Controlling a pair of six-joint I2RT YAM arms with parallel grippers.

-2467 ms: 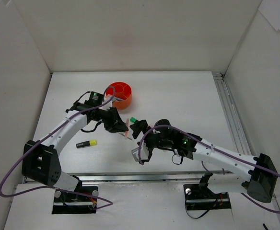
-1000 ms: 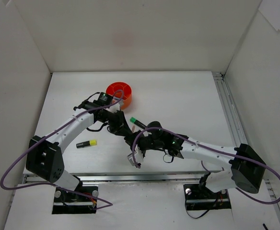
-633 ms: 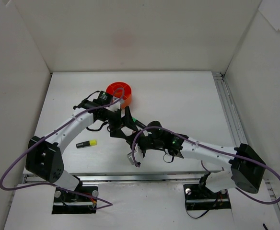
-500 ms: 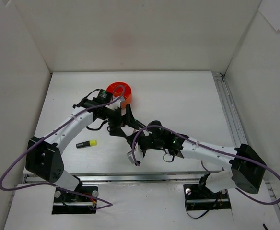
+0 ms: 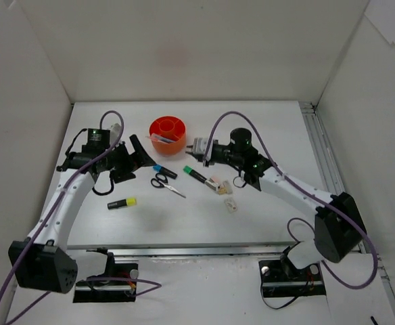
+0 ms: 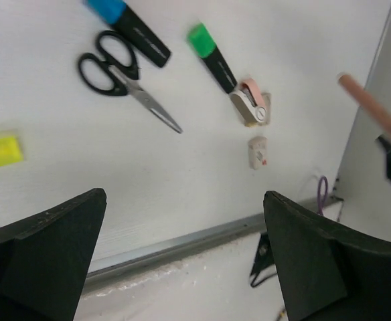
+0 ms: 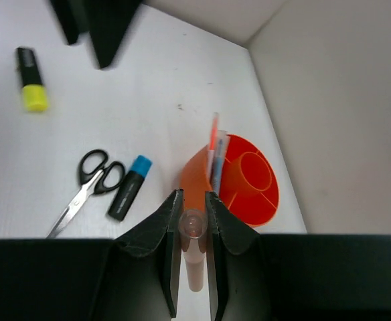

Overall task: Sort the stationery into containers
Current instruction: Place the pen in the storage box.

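Note:
The orange organiser stands at the back middle with two thin pens upright in a ring compartment. My right gripper is shut on a pink pen, just right of the organiser. My left gripper hangs open and empty to the organiser's left, above the table. On the table lie black-handled scissors, a blue highlighter, a green highlighter, a yellow highlighter and two small erasers.
White walls close in the table on three sides. A metal rail runs down the right edge and another along the front. The left wrist view also catches the held pink pen at its right.
The left gripper has opened and drawn back to the left. The right arm has swung from the front middle up to the organiser's right side, now gripping the pink pen. The stationery between them now shows.

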